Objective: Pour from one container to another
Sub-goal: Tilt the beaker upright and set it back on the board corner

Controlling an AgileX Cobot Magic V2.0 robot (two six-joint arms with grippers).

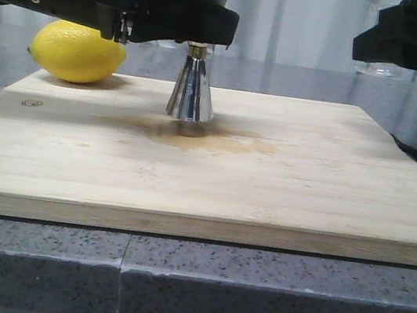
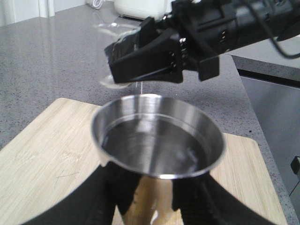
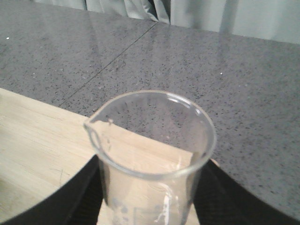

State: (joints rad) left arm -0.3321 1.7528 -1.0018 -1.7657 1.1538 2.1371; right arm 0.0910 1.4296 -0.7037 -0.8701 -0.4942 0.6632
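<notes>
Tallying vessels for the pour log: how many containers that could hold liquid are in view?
2. The metal jigger stands on the cutting board, gripped by the left tool. The glass beaker is held by the right tool, off to the right. Others may be hidden behind the arms.

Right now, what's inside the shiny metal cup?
The metal jigger holds clear liquid partway up its bowl. The left gripper hides the sides of its lower half, so only a strip below the bowl shows from the left wrist view.
</notes>
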